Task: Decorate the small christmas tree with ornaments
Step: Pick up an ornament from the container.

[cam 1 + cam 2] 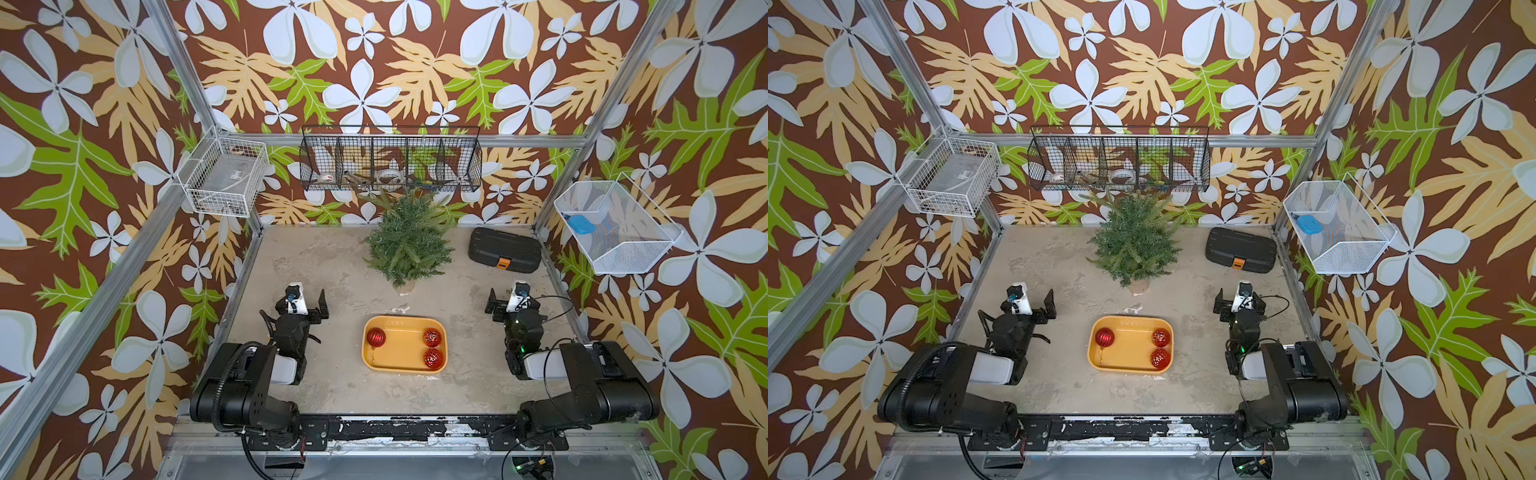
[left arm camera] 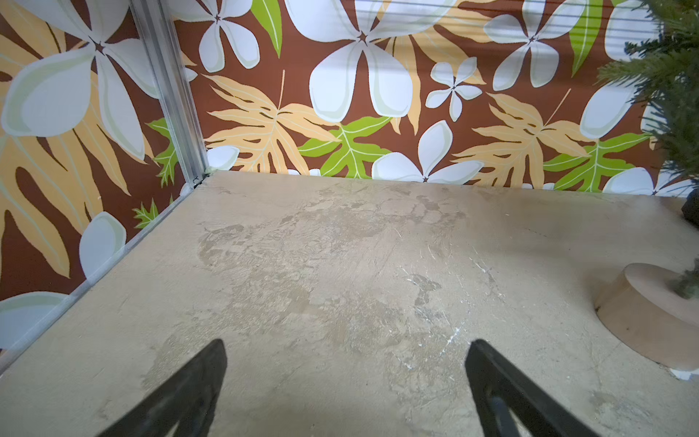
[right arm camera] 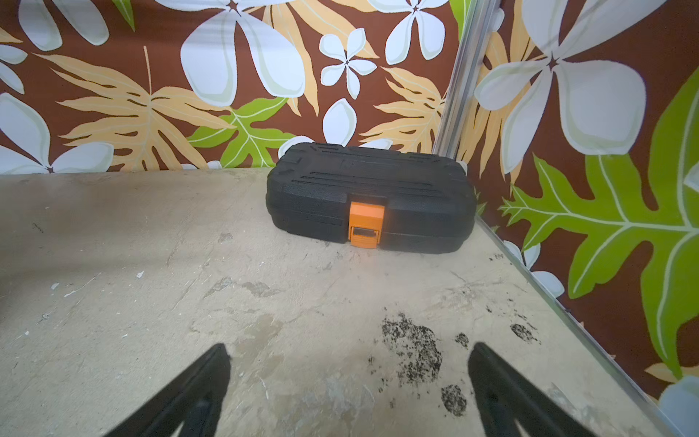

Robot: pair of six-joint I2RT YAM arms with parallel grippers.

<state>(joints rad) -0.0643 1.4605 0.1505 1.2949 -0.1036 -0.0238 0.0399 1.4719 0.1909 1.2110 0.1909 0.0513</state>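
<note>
Ornaments [image 1: 432, 337] in tray [image 1: 405, 322], between pincers

Twin overhead views; low wrist cameras.

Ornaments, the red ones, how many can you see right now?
3, all in the yellow tray: the ribbed ornament at its left end, two glittery ornaments at its right end. None shows on the tree.

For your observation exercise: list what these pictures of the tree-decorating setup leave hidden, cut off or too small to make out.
- Small christmas tree: in both top views its branches hide most of the base; the left wrist view cuts the tree at the frame edge.
- Ornaments: gold loops too small in both top views.
- Black wire basket: contents blurred behind mesh.
- Black case: closed, contents hidden.
</note>
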